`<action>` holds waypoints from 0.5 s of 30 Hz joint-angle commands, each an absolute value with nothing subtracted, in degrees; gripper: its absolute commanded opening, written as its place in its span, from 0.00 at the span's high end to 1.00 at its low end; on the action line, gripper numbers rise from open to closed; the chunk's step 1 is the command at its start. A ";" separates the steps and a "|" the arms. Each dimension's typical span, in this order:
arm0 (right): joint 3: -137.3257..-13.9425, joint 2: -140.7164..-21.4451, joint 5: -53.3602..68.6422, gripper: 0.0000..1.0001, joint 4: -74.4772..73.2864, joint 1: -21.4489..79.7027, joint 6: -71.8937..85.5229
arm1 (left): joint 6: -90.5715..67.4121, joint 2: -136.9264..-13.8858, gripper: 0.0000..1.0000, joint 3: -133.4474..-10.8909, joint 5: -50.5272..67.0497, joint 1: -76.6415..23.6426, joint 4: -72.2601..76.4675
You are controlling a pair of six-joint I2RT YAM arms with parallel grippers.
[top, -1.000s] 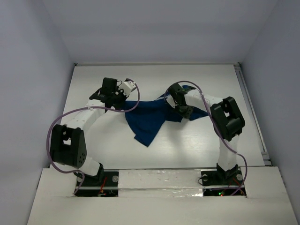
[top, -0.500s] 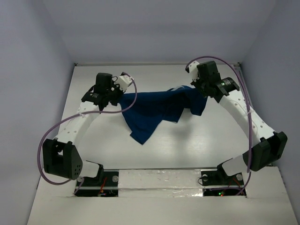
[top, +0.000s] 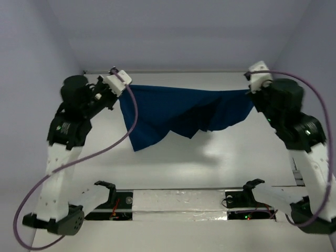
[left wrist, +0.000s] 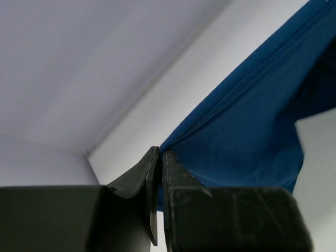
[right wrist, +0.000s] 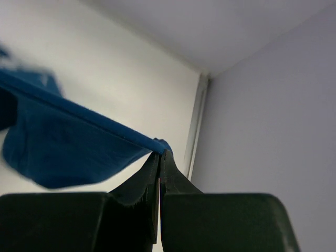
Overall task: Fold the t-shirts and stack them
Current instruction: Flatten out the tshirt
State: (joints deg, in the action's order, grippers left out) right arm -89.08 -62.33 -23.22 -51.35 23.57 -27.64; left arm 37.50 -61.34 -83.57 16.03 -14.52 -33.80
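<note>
Both top corners of the shirt [top: 178, 113] are pinched, left gripper [top: 120, 87] and right gripper [top: 252, 93] clamped shut, spreading it aloft; next, lay it flat to fold.

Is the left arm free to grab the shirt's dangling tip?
Probably not: the left gripper and right gripper are both shut on the shirt, stretching it in the air.

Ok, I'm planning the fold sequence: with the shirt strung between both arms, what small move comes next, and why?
Probably lower both arms together to lay the t-shirt flat on the table: the left end effector and right end effector are shut on opposite ends of its top edge, and it hangs creased.
</note>
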 commanded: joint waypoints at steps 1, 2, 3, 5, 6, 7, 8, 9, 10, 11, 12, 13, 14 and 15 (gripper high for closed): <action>-94.30 -51.37 -24.19 1.00 -45.62 22.51 -29.27 | 37.97 -54.41 1.00 -91.66 20.04 -13.97 -35.94; -94.65 -49.68 -22.95 1.00 -45.62 22.50 -29.27 | 38.06 -53.71 1.00 -93.06 20.13 -13.97 -36.47; -94.83 -48.01 -21.81 1.00 -45.53 22.50 -29.27 | 38.67 -52.22 1.00 -95.51 20.74 -13.97 -37.87; -94.92 -44.31 -19.88 1.00 -45.53 22.50 -28.74 | 39.02 -50.81 1.00 -97.37 21.53 -13.97 -39.19; -94.92 -43.25 -19.43 1.00 -45.35 22.50 -28.48 | 38.59 -49.41 1.00 -98.69 22.06 -13.97 -39.46; -95.36 -41.94 -18.55 1.00 -43.79 22.50 -28.39 | 38.24 -48.61 1.00 -99.14 23.10 -13.97 -39.46; -96.32 -40.36 -17.50 1.00 -43.60 22.50 -27.78 | 37.71 -47.82 1.00 -99.40 23.46 -13.97 -38.85; -97.63 -40.25 -17.23 1.00 -43.59 22.50 -27.51 | 37.10 -46.16 1.00 -99.40 23.73 -13.97 -38.33; -98.95 -40.34 -16.70 1.00 -44.20 22.50 -27.34 | 36.05 -45.45 1.00 -99.14 23.73 -13.97 -37.54; -101.23 -40.69 -16.00 1.00 -44.21 22.50 -27.42 | 35.77 -44.83 1.00 -98.88 23.56 -13.97 -36.83; -101.68 -41.22 -15.56 1.00 -43.51 22.50 -27.60 | 35.68 -44.30 1.00 -98.09 23.38 -13.97 -35.70; -101.78 -41.22 -15.12 1.00 -40.90 22.50 -28.03 | 35.60 -43.95 1.00 -97.74 22.77 -13.97 -35.34; -100.56 -41.05 -14.25 1.00 -38.43 22.50 -29.69 | 35.60 -43.86 1.00 -97.39 22.42 -13.97 -34.20; -99.50 -40.17 -13.54 1.00 -35.97 22.50 -30.58 | 35.60 -43.77 1.00 -96.08 21.98 -13.97 -33.32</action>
